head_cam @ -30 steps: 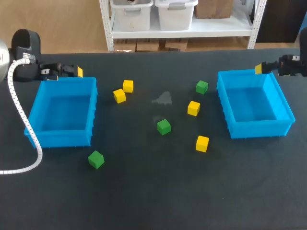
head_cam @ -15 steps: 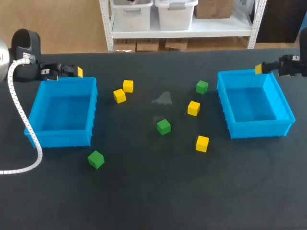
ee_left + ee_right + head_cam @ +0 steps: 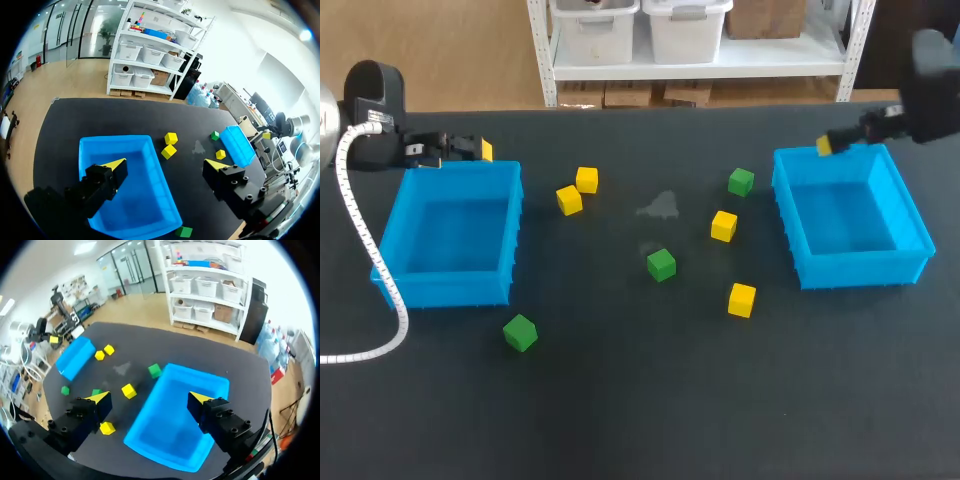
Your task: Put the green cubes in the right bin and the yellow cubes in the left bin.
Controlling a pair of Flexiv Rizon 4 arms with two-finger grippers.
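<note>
Head view: 4 yellow cubes, 3 green cubes, 2 bins; left claw, right claw spread.

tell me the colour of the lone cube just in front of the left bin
The cube is green, clearest in the head view.

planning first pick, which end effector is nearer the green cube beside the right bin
Right. The right end effector is just beyond the green cube; the left end effector is behind the left bin.

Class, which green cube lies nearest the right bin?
The green cube just left of the right bin; the other two sit farther left.
</note>
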